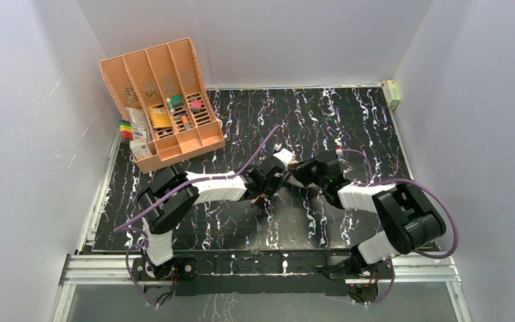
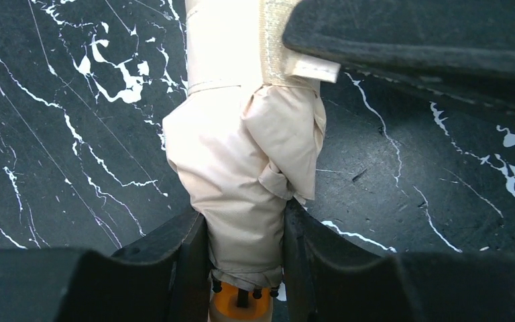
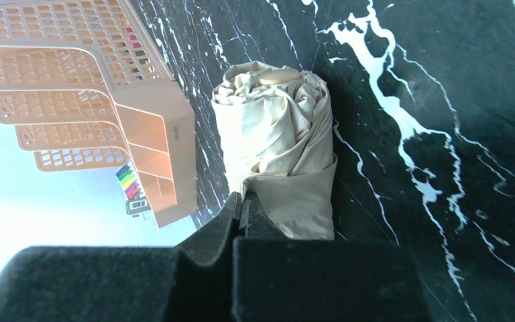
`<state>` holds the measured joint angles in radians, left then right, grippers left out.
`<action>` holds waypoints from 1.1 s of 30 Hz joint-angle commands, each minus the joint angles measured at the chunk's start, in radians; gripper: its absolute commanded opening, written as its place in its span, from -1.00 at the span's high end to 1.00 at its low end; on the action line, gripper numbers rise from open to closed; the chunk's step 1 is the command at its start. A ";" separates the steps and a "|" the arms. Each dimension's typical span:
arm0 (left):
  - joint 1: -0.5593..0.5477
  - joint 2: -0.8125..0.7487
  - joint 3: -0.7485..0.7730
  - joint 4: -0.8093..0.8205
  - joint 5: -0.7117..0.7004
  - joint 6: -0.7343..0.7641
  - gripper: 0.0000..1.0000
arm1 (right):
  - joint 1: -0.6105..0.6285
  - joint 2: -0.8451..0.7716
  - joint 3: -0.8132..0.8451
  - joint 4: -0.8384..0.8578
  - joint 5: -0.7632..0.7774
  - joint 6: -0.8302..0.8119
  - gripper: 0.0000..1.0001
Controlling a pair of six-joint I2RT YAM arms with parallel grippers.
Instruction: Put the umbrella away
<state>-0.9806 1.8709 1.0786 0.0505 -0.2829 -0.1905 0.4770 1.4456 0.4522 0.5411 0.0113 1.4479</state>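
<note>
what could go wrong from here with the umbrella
1. The right jaws seem shut on just the edge of the strap; it could slip free and let the folds loosen.
2. The left jaws clamp the umbrella over soft fabric near one end, so a tug on the strap might twist or slide it.
3. The organizer already holds items in some slots, so the umbrella may fit poorly if it goes there.
</note>
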 commanded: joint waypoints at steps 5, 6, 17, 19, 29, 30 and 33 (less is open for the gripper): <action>-0.036 0.108 -0.097 -0.255 0.078 0.046 1.00 | -0.016 0.127 0.126 0.263 -0.070 0.006 0.85; -0.035 0.108 -0.098 -0.254 0.079 0.046 1.00 | -0.016 0.131 0.122 0.264 -0.073 0.005 0.79; -0.035 0.062 -0.115 -0.228 0.152 0.036 1.00 | -0.016 0.162 0.048 0.269 -0.079 -0.011 0.62; -0.035 0.058 -0.114 -0.226 0.164 0.027 1.00 | -0.015 0.172 0.030 0.266 -0.080 -0.013 0.62; -0.006 0.011 -0.145 -0.147 0.362 -0.040 1.00 | -0.042 0.148 0.046 0.170 -0.089 -0.090 0.61; -0.002 0.001 -0.152 -0.133 0.388 -0.046 1.00 | -0.044 0.147 0.062 0.131 -0.100 -0.106 0.60; 0.017 -0.012 -0.168 -0.108 0.437 -0.050 1.00 | -0.052 0.163 0.102 0.061 -0.181 -0.171 0.58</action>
<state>-0.9665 1.8156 0.9947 0.1291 -0.0765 -0.2028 0.4393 1.6127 0.4953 0.7185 -0.1017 1.3842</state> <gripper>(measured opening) 0.324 0.202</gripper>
